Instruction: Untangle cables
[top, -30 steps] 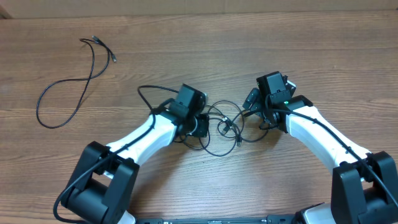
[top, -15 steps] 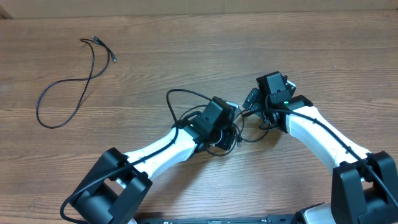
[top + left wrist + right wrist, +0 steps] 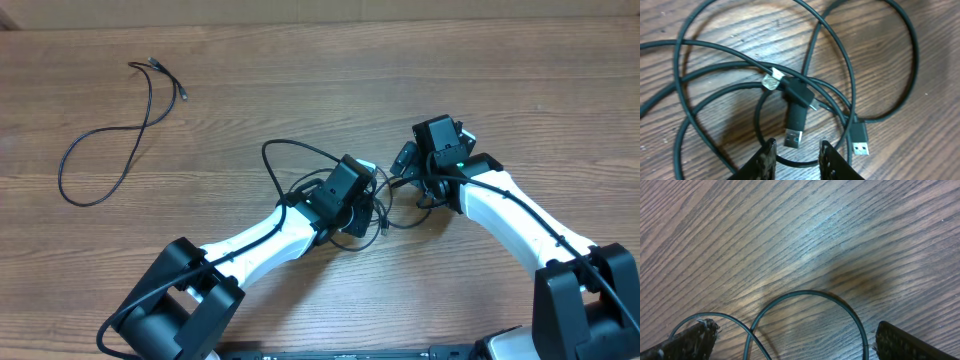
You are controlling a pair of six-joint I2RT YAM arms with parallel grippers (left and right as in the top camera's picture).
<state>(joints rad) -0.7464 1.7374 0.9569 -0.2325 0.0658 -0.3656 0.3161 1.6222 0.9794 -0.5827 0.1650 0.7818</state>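
Note:
A tangle of thin black cables lies mid-table between my two arms. My left gripper hovers low over it, and in the left wrist view its jaws stand a narrow gap apart. One strand runs along the table under that gap, with nothing pinched. A silver USB plug points at the gap, and a second plug lies to its right. My right gripper sits at the tangle's right edge, wide open, with a cable loop arching between its fingers.
A separate thin black cable lies in a loose loop at the far left, its plug ends near the back. The wooden table's back edge runs along the top.
My left arm moved right, onto the middle of the tangle. Its jaws then parted slightly. The right arm stayed still.

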